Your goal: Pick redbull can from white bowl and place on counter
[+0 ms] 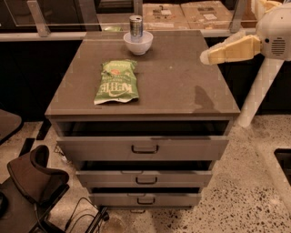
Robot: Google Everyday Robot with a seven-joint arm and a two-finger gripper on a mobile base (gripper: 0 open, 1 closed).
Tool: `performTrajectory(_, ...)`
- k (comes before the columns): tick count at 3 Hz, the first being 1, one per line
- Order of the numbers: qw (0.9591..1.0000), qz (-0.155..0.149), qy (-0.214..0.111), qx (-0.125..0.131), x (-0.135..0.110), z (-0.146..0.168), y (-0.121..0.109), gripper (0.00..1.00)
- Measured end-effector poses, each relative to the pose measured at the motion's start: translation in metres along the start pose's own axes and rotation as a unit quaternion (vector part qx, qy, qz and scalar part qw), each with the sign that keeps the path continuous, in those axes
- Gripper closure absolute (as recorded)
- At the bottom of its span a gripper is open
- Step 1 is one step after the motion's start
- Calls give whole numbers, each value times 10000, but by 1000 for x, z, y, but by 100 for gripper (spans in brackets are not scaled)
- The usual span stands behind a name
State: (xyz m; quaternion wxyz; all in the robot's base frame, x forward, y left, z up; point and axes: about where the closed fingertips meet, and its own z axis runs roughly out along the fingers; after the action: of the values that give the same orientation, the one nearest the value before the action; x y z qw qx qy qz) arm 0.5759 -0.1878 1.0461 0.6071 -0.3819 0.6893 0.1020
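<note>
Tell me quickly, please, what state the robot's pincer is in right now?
Pincer: by the right edge of the counter, far from the redbull can in the white bowl; fully open.

Office-like workroom or lab, grey three-drawer cabinet [145,148] below-left of the gripper [207,57], which hangs over the counter [182,86] at its right edge, speckled terrazzo floor [254,182] beneath, cardboard boxes [200,11] beyond, black chair [32,177] and loose cables [84,214] far down-left.
</note>
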Motion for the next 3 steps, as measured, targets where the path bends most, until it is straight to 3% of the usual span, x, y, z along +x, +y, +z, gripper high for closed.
performTrajectory(1,10000,-2,-1,-6,0,1,0,0)
performTrajectory(2,9996,258,75,-4,10,32,-11,0)
performTrajectory(3,9976,657,137,189,36,95,-40,0)
